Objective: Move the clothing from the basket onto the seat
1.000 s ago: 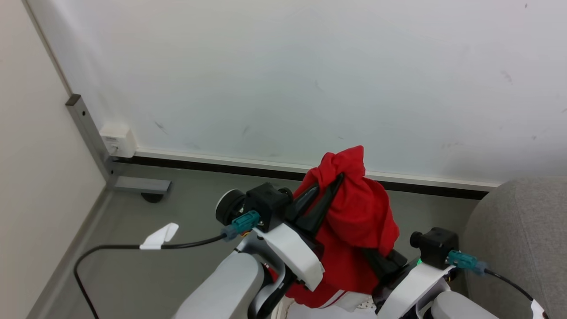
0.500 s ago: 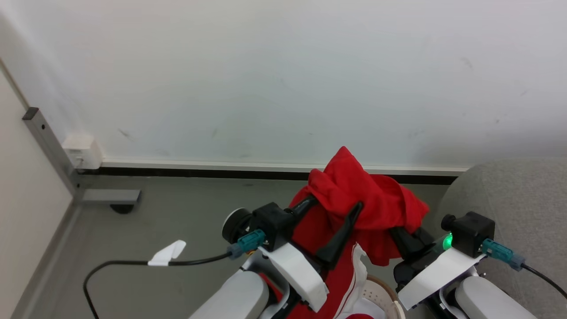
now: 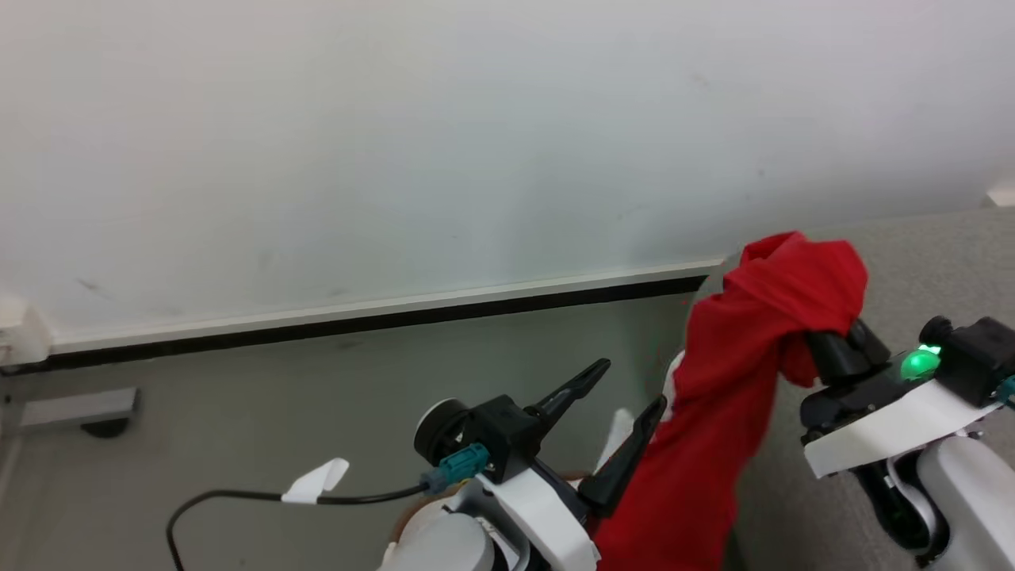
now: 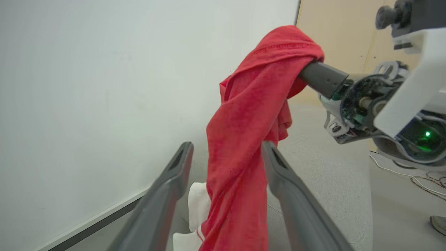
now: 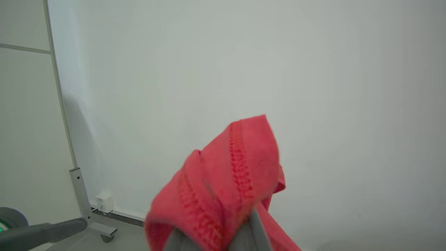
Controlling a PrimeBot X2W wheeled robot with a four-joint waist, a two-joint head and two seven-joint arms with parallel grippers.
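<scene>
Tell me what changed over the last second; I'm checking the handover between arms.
The left gripper let go of the red garment; its fingers now stand open, gripping nothing. The right gripper carried the garment rightwards, toward the seat, as the head camera swung right too. Unchanged: the right gripper stays clamped on the garment, which hangs down.

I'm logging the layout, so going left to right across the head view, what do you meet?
Grey metal foot by the wall → white tag on the black cable → left hand, open → red garment, hanging → right hand, gripping its top.
</scene>
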